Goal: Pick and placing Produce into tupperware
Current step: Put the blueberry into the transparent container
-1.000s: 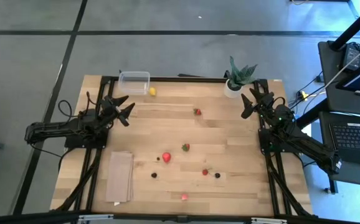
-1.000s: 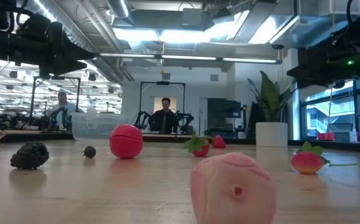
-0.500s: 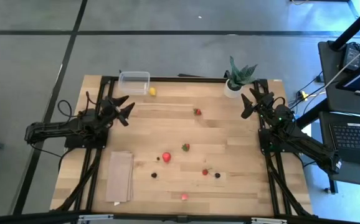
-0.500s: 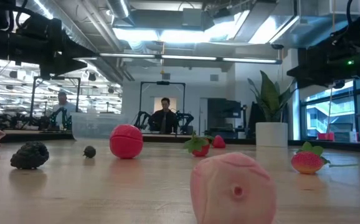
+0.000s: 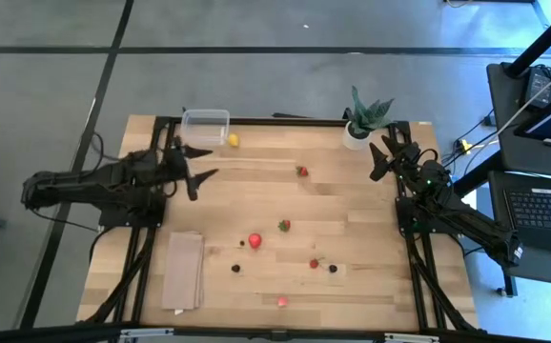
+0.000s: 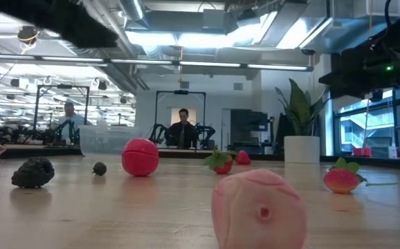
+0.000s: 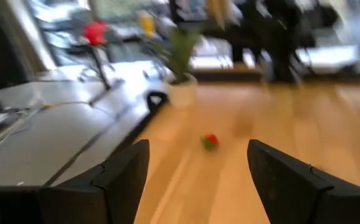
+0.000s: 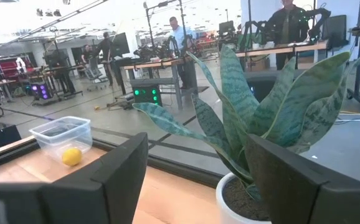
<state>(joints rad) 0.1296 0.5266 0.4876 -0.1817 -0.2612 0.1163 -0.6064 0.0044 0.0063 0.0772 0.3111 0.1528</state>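
Note:
The clear tupperware [image 5: 206, 127] stands at the table's far edge, left of centre, with a yellow fruit [image 5: 233, 140] on the table beside it. Small strawberries [image 5: 302, 171] [image 5: 283, 226] [image 5: 314, 263], a red fruit [image 5: 255, 241], a pink one [image 5: 282, 301] and dark berries [image 5: 237, 269] [image 5: 333, 268] lie spread over the middle and near part of the table. My left gripper [image 5: 201, 173] is open and empty above the table's left side, and its wrist view shows a strawberry [image 7: 210, 141] ahead. My right gripper [image 5: 382, 159] is open and empty at the far right, beside the plant.
A spiky green plant in a white pot [image 5: 366, 116] stands at the far right corner. A flat tan cloth [image 5: 184, 270] lies at the near left. Black frame rails run along the table's left and right sides. People stand in the room beyond the table [image 6: 182, 128].
My left gripper has risen and gone a little toward the table's right edge, turning as it goes; its fingers stay open. The produce and the tupperware have not moved.

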